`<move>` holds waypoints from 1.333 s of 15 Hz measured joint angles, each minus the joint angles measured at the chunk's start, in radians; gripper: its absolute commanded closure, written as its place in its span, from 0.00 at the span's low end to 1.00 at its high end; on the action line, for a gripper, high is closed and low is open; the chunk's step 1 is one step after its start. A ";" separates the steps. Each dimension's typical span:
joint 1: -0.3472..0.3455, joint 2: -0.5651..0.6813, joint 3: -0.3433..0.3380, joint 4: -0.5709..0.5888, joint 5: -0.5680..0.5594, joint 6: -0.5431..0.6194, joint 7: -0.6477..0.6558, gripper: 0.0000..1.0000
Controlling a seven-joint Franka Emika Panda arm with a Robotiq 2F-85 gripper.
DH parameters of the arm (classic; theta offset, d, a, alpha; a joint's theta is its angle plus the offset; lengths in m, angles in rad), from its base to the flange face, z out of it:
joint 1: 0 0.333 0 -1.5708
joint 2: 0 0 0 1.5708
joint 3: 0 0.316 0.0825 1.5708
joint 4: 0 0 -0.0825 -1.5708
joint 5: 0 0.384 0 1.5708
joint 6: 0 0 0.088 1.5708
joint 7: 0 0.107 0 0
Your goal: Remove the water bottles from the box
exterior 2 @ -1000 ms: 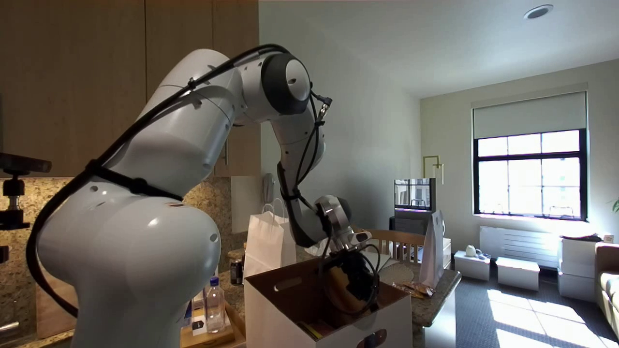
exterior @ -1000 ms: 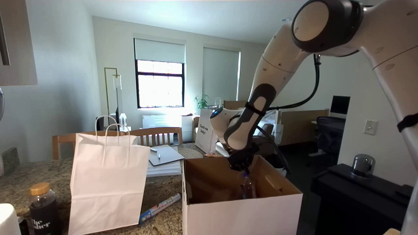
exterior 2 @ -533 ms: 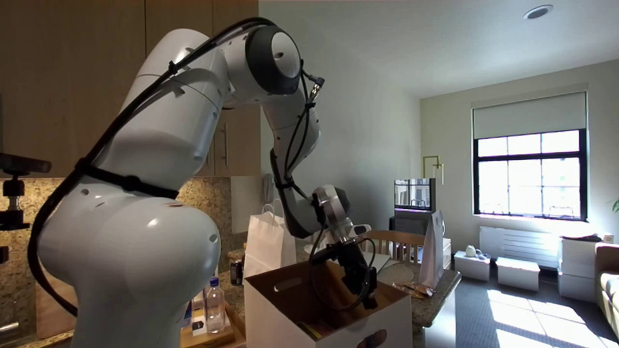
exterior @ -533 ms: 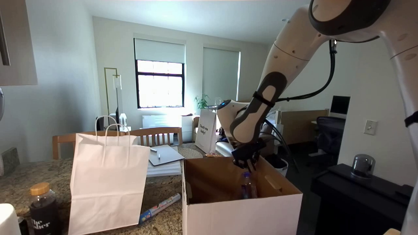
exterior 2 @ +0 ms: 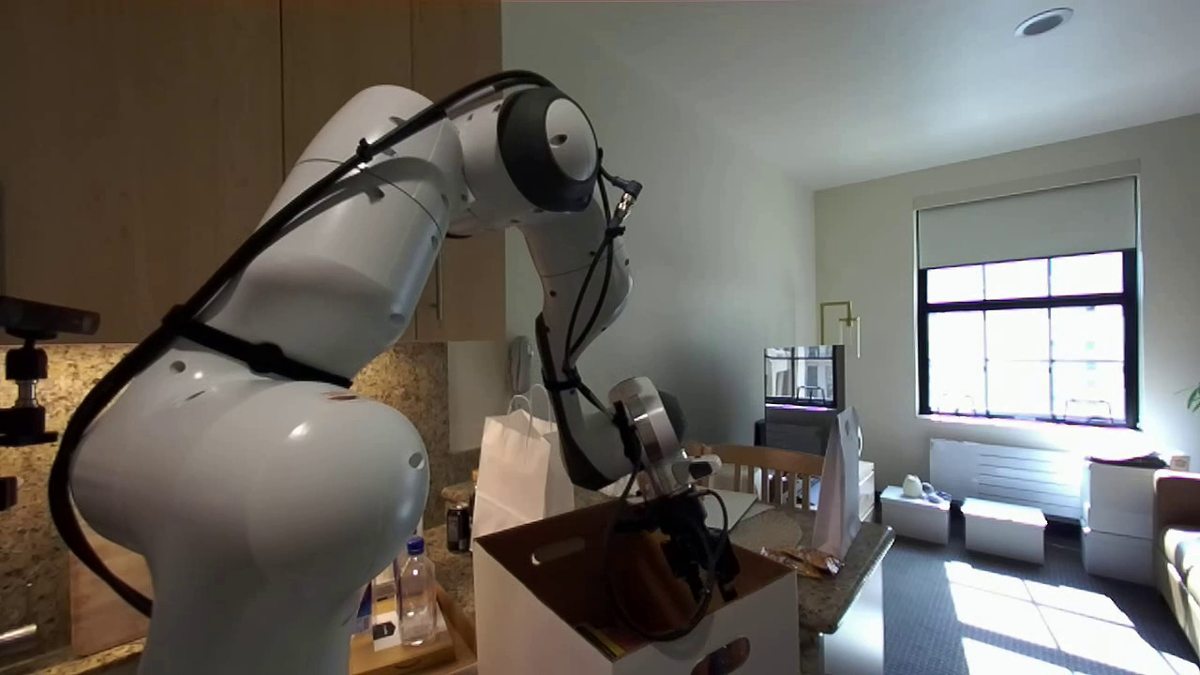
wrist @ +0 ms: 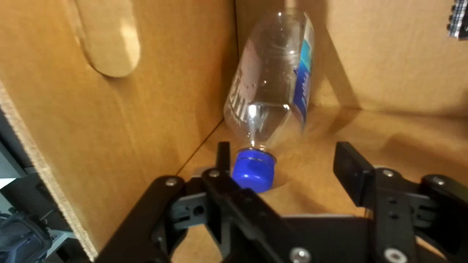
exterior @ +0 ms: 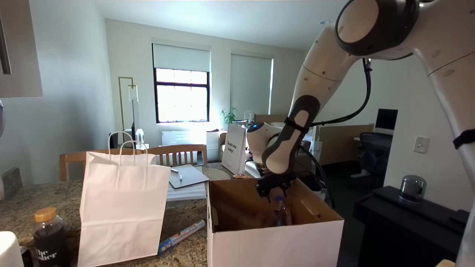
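Observation:
Inside the cardboard box [exterior: 274,244], near a corner, stands a clear water bottle [wrist: 270,80] with a blue cap and a blue label. An exterior view shows the same bottle [exterior: 284,216] through the box's opening. My gripper [wrist: 284,157] reaches down into the box with its jaws apart. The cap lies between the fingers as the wrist view sees it, much closer to the left one, and nothing is gripped. In an exterior view the fingertips are at about cap height. A second water bottle [exterior 2: 417,600] stands upright outside the box on a wooden tray [exterior 2: 450,628].
A white paper bag [exterior: 122,211] stands beside the box, with a colourful tube [exterior: 182,236] between them on the counter. The box's side wall [wrist: 164,91] has a handle cutout. A yellow-edged item [exterior 2: 603,643] lies inside the box.
The fingers were together at the cap a second ago, then rose above it. Now the gripper is lower again and its fingers have spread apart. The bottle stays in the box.

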 measured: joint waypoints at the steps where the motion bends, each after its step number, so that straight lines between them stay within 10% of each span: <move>1: 0.009 0.025 -0.019 0.015 -0.021 0.026 0.020 0.00; 5: 0.036 0.109 -0.087 0.070 -0.082 0.054 0.067 0.00; 6: 0.038 0.126 -0.099 0.083 -0.091 0.054 0.074 0.25; 16: 0.066 0.170 -0.109 0.118 -0.094 0.056 0.075 0.87; 20: 0.068 0.170 -0.109 0.119 -0.094 0.056 0.075 0.86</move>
